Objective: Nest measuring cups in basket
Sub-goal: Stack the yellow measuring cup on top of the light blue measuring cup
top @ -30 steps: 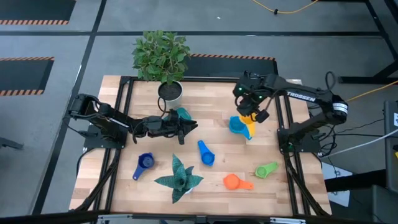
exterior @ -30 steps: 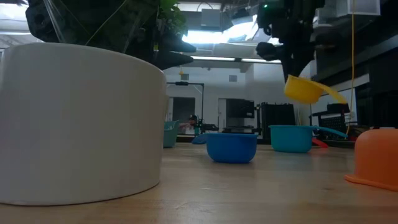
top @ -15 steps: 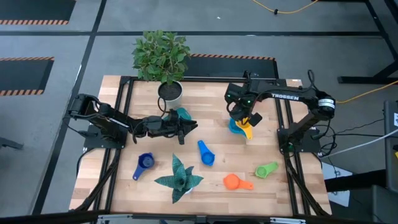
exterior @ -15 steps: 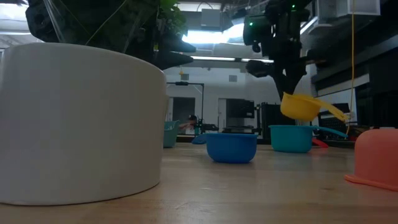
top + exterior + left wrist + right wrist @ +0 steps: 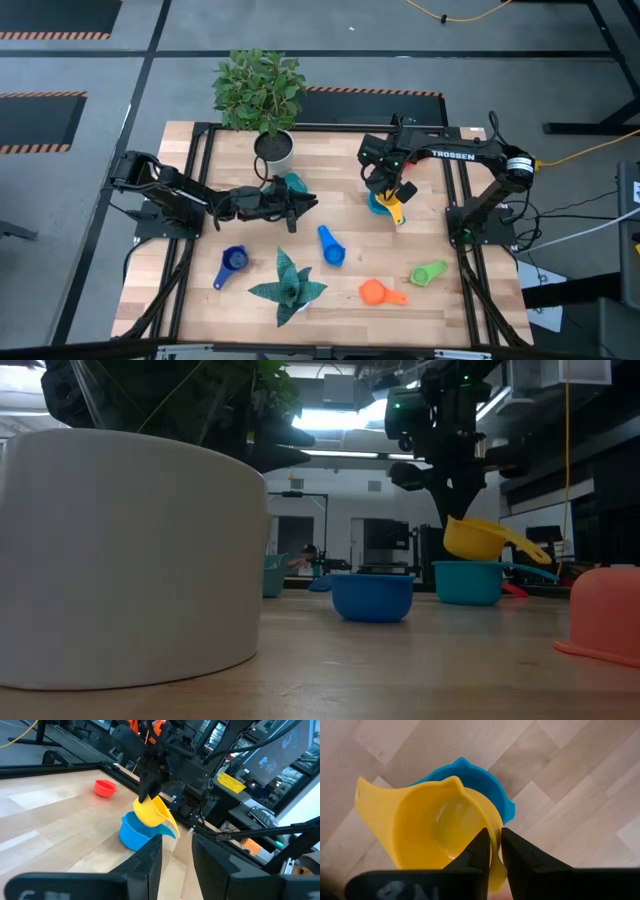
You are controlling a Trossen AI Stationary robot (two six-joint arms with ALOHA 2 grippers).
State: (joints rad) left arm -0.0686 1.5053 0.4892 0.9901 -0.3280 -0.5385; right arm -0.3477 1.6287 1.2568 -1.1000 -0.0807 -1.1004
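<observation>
Teal plastic is mostly hidden at centre-left of the high view — the basket (image 5: 295,184) shows only as a rim behind the left hand (image 5: 300,203), whose fingers stand slightly spread with nothing visible between them. Left of centre on the pale wood-plank desk (image 5: 200,300) lies a dark blue cup (image 5: 233,262), then a blue one (image 5: 331,249). Lower right sit the orange cup (image 5: 373,292) and green cup (image 5: 428,272). At upper right the right hand (image 5: 392,196) pinches the rim of the smooth yellow cup (image 5: 394,209), tilted just over the round light blue cup (image 5: 380,203) — whether they touch is hard to tell. A red cup (image 5: 104,788) shows most clearly in the left wrist view.
</observation>
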